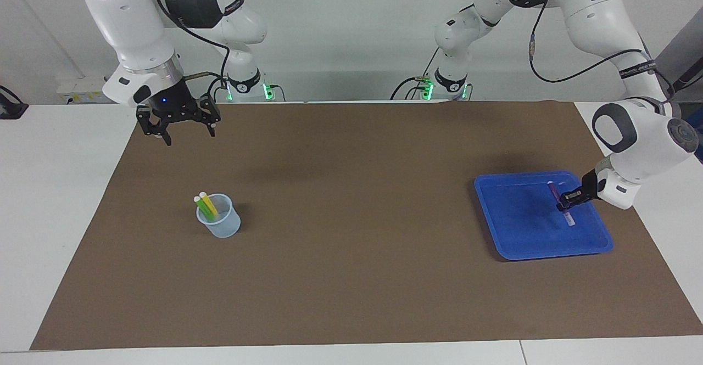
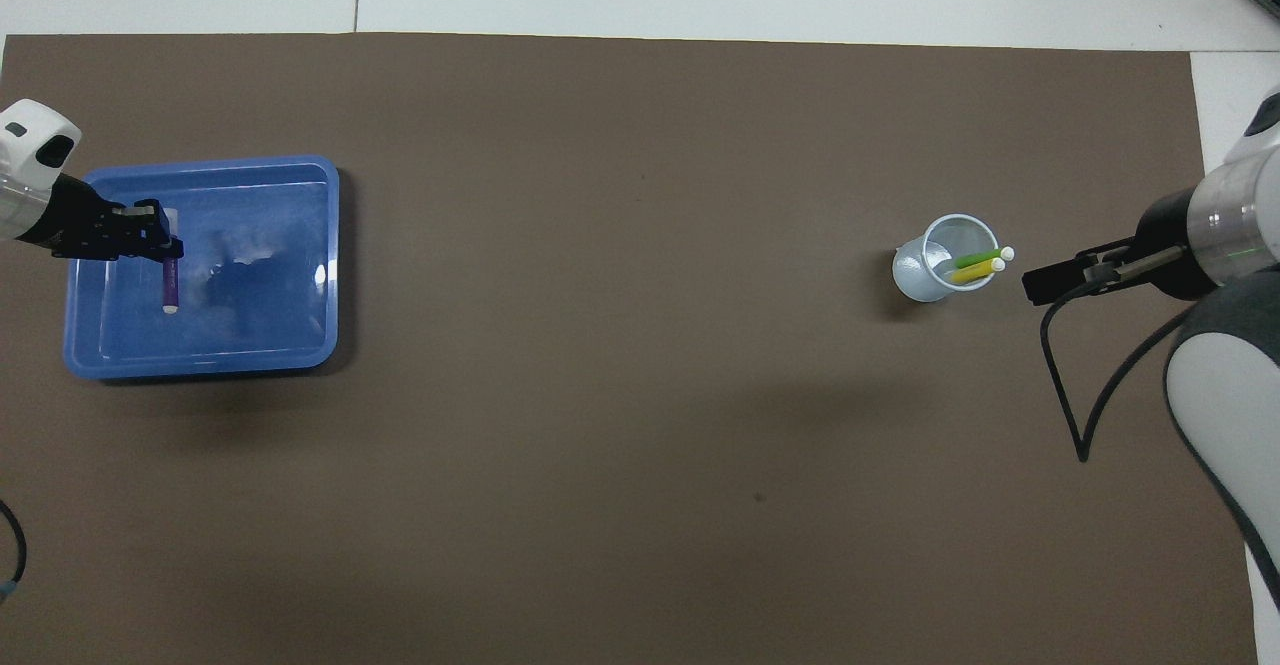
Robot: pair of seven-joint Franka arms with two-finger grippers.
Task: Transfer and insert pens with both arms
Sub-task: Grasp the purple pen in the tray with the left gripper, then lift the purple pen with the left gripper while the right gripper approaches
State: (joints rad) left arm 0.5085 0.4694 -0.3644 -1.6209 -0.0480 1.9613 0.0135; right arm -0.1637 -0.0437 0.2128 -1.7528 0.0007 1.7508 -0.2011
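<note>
Brown matting covers the white table (image 1: 55, 200). My left gripper (image 1: 565, 204) is clamped on the slim purple marker pen (image 1: 553, 190), lifted over the shallow blue plastic tray (image 1: 508, 244); my fingers hide its middle. My right gripper (image 1: 187, 133) waits, jaws spread, over the mat. Yellow pen (image 1: 208, 203) and bright green pen (image 1: 202, 207) stand in the pale blue plastic cup (image 1: 222, 228), lower ends hard to make out.
</note>
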